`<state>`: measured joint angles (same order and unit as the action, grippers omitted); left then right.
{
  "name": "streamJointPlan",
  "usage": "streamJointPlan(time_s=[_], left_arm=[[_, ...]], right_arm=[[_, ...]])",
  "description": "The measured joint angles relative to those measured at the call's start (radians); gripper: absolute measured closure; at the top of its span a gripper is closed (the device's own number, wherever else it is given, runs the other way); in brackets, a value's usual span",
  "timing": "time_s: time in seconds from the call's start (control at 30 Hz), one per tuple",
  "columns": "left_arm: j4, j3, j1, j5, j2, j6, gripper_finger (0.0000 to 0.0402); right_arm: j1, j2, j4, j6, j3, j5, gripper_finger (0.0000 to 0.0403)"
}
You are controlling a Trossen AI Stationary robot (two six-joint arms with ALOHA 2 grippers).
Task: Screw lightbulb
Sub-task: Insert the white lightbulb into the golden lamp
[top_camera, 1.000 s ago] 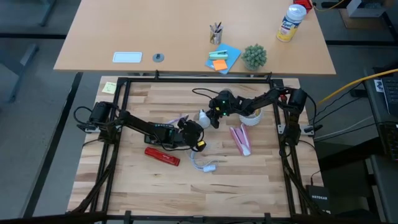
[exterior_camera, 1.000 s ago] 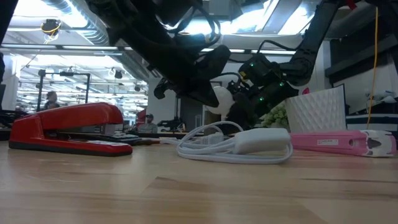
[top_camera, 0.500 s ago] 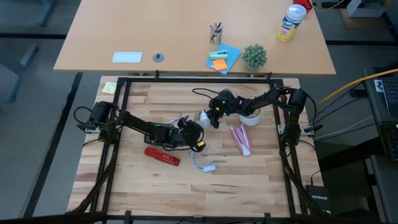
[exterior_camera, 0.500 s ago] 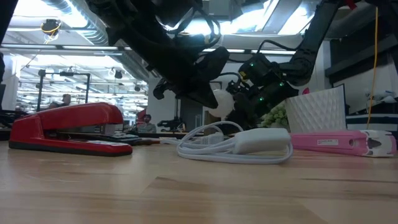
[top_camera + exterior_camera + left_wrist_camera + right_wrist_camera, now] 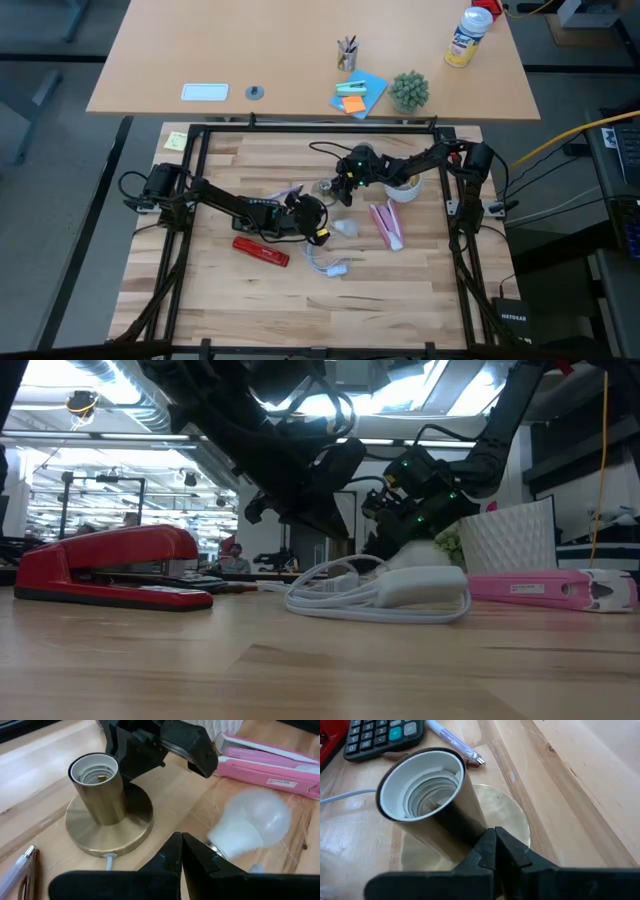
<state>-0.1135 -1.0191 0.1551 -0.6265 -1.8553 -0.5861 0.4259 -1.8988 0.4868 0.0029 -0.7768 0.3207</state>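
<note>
The white lightbulb [image 5: 345, 228] lies on its side on the table; in the left wrist view [image 5: 252, 822] its metal screw end points toward my left fingers. The brass socket [image 5: 100, 790] stands upright on its round base [image 5: 107, 827], its white threaded mouth [image 5: 422, 787] open and empty. My left gripper [image 5: 181, 845] is shut, low over the table between socket and bulb. My right gripper [image 5: 495, 842] is shut right beside the socket's tube, on the side away from my left gripper. My left gripper's shut fingertips [image 5: 197, 852] are in the air, higher than the bulb's screw end [image 5: 216, 847]; they do not touch it. My right gripper's shut fingertips [image 5: 487, 845] stand against the lower part of the socket's tube [image 5: 455, 827]; I cannot tell whether they touch it.
A red stapler [image 5: 261, 250] and a white cable with plug [image 5: 330, 265] lie toward the near edge. A pink object [image 5: 387, 224] and a white ribbed cup [image 5: 404, 188] are to the right. A calculator [image 5: 380, 735] and a pen [image 5: 452, 740] lie to the left of the socket.
The bulb, which was up by the socket between the two grippers, has fallen and now lies on its side on the table to the right of my left gripper. The socket's mouth now shows empty. Both arms have stayed nearly where they were.
</note>
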Motion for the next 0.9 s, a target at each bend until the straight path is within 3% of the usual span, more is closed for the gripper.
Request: streamJointPlan(time_s=[0.17, 0.3, 0.43, 0.57, 0.7, 0.9], left_arm=[[-0.001, 0.0, -0.008, 0.118, 0.003, 0.053, 0.04], [-0.002, -0.014, -0.039, 0.293, 0.024, 0.107, 0.04], [-0.007, -0.045, -0.08, 0.493, 0.031, 0.236, 0.04], [-0.002, -0.061, -0.107, 0.63, 0.031, 0.41, 0.0398], [0.018, -0.062, -0.129, 0.654, 0.031, 0.475, 0.0364], [0.047, -0.062, -0.147, 0.65, 0.03, 0.564, 0.0267]], right_arm=[[0.0, 0.023, -0.024, -0.013, -0.006, -0.044, 0.0395], [0.0, 0.081, -0.119, -0.06, -0.031, -0.125, 0.0395], [0.0, 0.144, -0.211, -0.086, -0.048, -0.144, 0.0395], [0.0, 0.207, -0.259, -0.087, -0.054, -0.142, 0.0395], [0.0, 0.264, -0.319, -0.087, -0.054, -0.14, 0.0395], [-0.001, 0.368, -0.425, -0.084, -0.054, -0.137, 0.0395]])
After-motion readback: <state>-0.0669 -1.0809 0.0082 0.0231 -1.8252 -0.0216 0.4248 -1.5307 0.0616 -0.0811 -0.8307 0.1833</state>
